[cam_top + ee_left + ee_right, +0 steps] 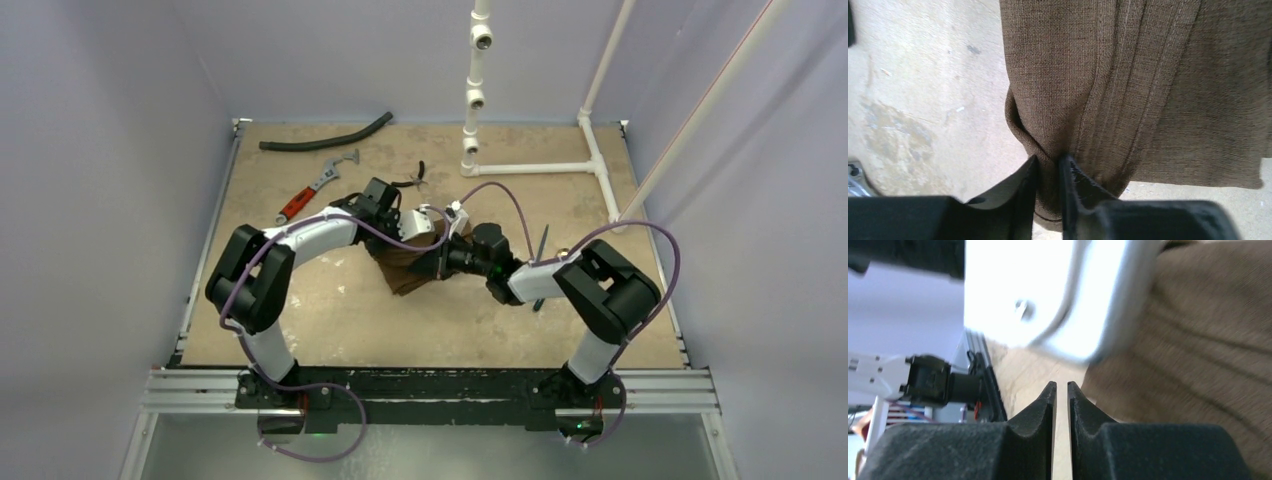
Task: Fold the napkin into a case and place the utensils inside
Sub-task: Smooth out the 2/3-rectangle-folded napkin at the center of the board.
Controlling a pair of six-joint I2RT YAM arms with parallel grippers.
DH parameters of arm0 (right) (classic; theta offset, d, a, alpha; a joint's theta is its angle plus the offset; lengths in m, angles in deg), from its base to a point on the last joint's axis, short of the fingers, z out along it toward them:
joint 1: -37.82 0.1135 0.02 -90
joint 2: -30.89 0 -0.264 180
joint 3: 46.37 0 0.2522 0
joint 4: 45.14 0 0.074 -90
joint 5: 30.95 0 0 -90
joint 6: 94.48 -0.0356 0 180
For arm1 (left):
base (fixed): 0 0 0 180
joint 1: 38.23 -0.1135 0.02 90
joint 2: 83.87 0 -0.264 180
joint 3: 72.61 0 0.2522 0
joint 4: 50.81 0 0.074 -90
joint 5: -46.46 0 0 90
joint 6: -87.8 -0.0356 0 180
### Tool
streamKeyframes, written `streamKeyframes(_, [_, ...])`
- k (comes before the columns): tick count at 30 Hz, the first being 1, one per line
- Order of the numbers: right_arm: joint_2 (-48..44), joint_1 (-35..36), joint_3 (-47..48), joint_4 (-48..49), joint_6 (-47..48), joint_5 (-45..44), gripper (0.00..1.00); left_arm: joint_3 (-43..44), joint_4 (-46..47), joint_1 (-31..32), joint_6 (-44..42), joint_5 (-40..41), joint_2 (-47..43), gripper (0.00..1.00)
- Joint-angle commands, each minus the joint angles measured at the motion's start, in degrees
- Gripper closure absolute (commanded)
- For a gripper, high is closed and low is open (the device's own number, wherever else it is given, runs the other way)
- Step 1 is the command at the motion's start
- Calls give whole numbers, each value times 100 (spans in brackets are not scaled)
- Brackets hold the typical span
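While the left gripper (1048,161) is pinching a bunched fold of the napkin (1148,90), the coarse dark-brown cloth is lying creased mid-way across the table (330,320); the right gripper (1061,386) is hovering beside it, jaws nearly together, gripping nothing visible.

Right gripper (1062,390) seen from behind, jaws drawn almost together with a thin slit left between, brown napkin (1198,365) spread at right, white arm housing (1048,295) (blurred) held above, tan table (1030,372) glimpsed beyond
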Motion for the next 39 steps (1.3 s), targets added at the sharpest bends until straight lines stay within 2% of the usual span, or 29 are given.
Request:
streamKeyframes(1, [416, -175, 526, -427, 117, 51, 85, -154, 227, -5, 113, -141, -218, 71])
streamKeyframes(6, [744, -178, 576, -260, 82, 10, 87, 90, -154, -128, 243, -265, -457, 61])
streamKeyframes(11, [903, -177, 205, 190, -158, -65, 88, 505, -750, -332, 251, -977, -818, 60])
streamKeyframes(14, [1065, -177, 59, 435, -267, -156, 89, 172, -972, -338, -231, -1355, -1053, 60])
streamKeyframes(19, [1266, -170, -105, 841, -494, -155, 90, -466, -919, -321, -577, -1010, -1067, 59])
streamKeyframes(24, [1230, -166, -251, 949, -575, -126, 91, -889, -438, -248, -569, -816, -1156, 59])
streamKeyframes(30, [1223, -169, -373, 1030, -638, -85, 92, -1065, 46, -124, -580, -479, -1123, 60])
streamKeyframes(35, [1357, -162, -403, 1312, -840, -7, 94, -1041, 53, -7, -499, -502, -1026, 60])
streamKeyframes(39, [1404, -160, -344, 1327, -865, -6, 94, -1161, 72, 87, -429, -466, -913, 64])
